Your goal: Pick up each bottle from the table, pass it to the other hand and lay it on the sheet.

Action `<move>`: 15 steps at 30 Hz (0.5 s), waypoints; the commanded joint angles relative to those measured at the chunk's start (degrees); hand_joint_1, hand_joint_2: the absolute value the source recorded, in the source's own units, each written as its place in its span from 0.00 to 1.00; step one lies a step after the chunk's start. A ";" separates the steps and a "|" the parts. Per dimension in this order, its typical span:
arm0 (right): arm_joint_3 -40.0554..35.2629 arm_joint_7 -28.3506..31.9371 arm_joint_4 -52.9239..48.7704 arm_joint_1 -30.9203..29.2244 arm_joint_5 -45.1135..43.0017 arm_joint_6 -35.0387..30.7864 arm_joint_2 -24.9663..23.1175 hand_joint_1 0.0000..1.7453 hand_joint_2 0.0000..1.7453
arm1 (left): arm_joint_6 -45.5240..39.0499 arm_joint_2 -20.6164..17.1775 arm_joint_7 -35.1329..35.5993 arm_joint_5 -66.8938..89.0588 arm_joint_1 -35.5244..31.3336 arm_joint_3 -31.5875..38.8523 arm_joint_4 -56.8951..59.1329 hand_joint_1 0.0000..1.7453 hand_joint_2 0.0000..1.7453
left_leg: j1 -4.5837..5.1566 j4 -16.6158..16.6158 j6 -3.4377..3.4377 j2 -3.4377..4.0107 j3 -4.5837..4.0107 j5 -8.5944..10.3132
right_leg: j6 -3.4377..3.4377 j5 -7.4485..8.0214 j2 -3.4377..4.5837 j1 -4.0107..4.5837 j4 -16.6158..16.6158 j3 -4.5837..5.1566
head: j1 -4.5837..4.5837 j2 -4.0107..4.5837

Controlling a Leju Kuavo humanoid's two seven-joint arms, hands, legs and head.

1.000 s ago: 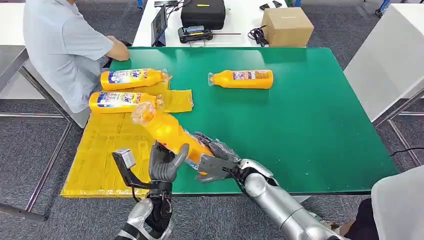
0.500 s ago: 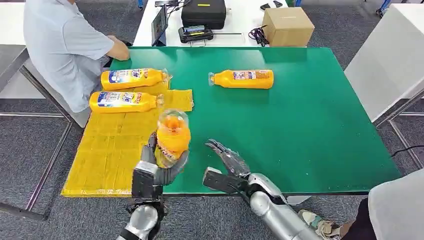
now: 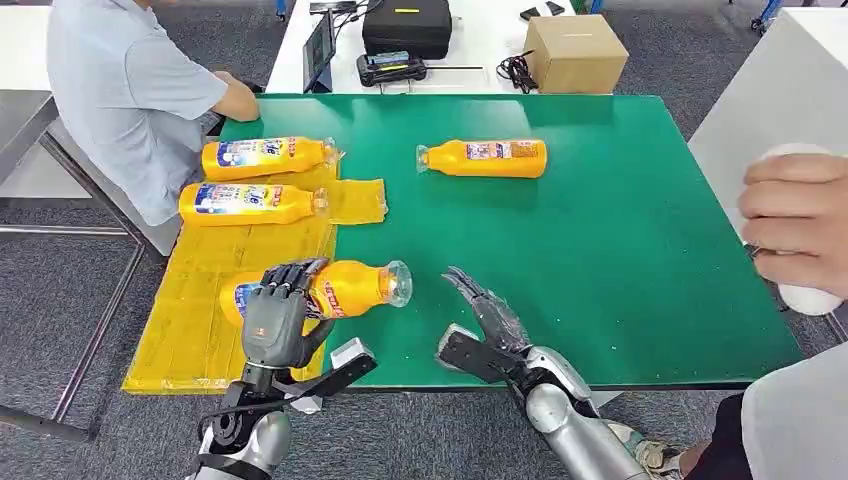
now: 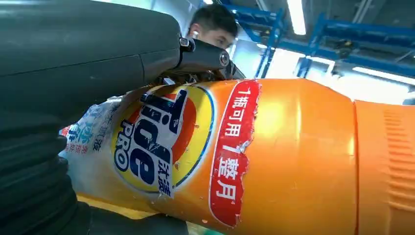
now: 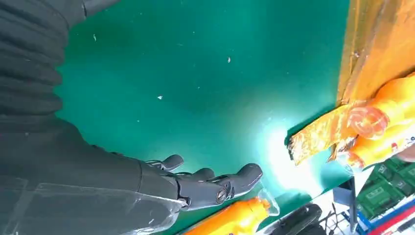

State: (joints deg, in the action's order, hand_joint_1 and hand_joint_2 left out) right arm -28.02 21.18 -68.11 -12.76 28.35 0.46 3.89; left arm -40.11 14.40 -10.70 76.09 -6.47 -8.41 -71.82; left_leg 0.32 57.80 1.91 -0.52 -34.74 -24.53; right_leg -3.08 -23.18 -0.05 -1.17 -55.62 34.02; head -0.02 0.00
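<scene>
Since half a second ago: held bottle (image 3: pixel 345 287) has gone from upright to lying on its side, cap end pointing right; right hand (image 3: pixel 487 318) has drawn slightly right; a person's hand (image 3: pixel 797 222) with a white object has entered at the right edge of the frame.

Left hand (image 3: pixel 276 320): lower left of centre, fingers wrapped over the label end of the held bottle, gripping it above the near edge of the yellow sheet (image 3: pixel 190 330). Left wrist view shows the orange body and label (image 4: pixel 161 142) close against the hand.

Right hand: lower centre, fingers spread apart, holding nothing, above the green table (image 3: pixel 620 240).

Two bottles on the sheet, left of frame: upper one (image 3: pixel 265 157), lower one (image 3: pixel 250 203), both lying flat, caps right.

One bottle (image 3: pixel 483 158) on the bare table, upper centre, lying flat, cap left.

Seated person (image 3: pixel 125 90), upper left. Cardboard box (image 3: pixel 574 52) and black case (image 3: pixel 405 25) on the white table beyond.
</scene>
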 commanded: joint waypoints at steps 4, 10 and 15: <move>0.68 2.51 7.19 -6.70 -2.63 3.39 -1.63 0.00 1.00 | 0.27 -10.05 10.49 3.70 -21.24 -3.04 37.03 1.00 1.00 | -0.04 -0.07 -0.12 0.04 0.21 0.05 | 0.15 0.03 0.00 0.05 0.03 -0.18 | 0.02 0.00; 0.80 2.70 7.38 -6.63 -3.03 3.59 -1.43 0.00 1.00 | 3.17 -10.93 9.75 3.79 -23.91 -3.62 43.25 0.94 1.00 | -0.05 -0.05 -0.15 0.07 0.21 0.07 | 0.12 -0.01 0.03 0.05 -0.01 -0.19 | 0.02 0.00; 0.94 2.81 7.76 -6.57 -3.17 3.71 -1.49 0.00 1.00 | 4.44 -10.88 10.07 3.98 -23.63 -4.21 44.07 0.39 1.00 | -0.02 -0.04 -0.12 0.06 0.12 0.07 | 0.08 0.00 0.05 0.02 -0.03 -0.13 | 0.00 0.00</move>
State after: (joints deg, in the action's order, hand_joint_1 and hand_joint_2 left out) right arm -27.58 23.85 -65.24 -16.60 25.35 3.74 2.93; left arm -37.07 5.92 -0.96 79.93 -25.66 -9.77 -38.53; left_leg 0.31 57.80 1.85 -0.53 -34.77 -24.41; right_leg -3.08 -23.16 -0.06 -1.17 -55.68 34.02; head -0.02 0.00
